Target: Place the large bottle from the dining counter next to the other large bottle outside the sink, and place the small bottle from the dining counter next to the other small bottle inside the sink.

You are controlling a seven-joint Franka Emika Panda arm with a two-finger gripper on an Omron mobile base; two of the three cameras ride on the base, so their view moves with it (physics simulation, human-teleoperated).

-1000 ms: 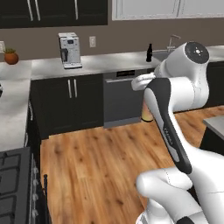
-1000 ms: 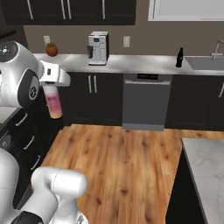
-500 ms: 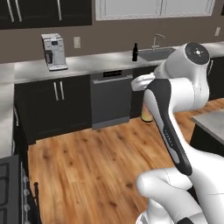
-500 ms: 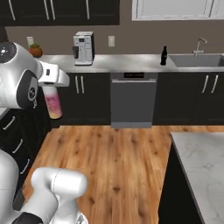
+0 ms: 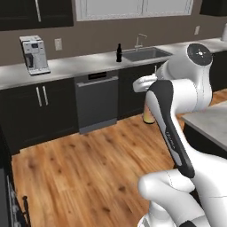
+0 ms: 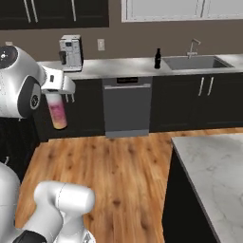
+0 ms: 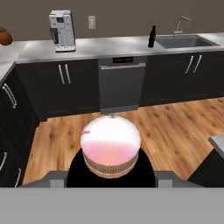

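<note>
End effector (image 6: pixel 56 92) clamped on large bottle (image 6: pixel 57 113), held above wood floor (image 6: pixel 118 161). Black bottle (image 6: pixel 157 59) upright on worktop (image 6: pixel 118 65) beside sink (image 6: pixel 197 62).

A home kitchen here: dark cabinets (image 6: pixel 199 102) under a pale worktop (image 6: pixel 118 66), a dishwasher (image 6: pixel 127 107) built in, a sink (image 6: pixel 197 62) with tap below the window. Coffee machine (image 6: pixel 71 52) on the worktop, wood floor (image 6: pixel 109 161), marble island (image 6: pixel 213 166) at right.

Black bottle (image 6: pixel 157 58) left of sink (image 6: pixel 198 62)
</note>
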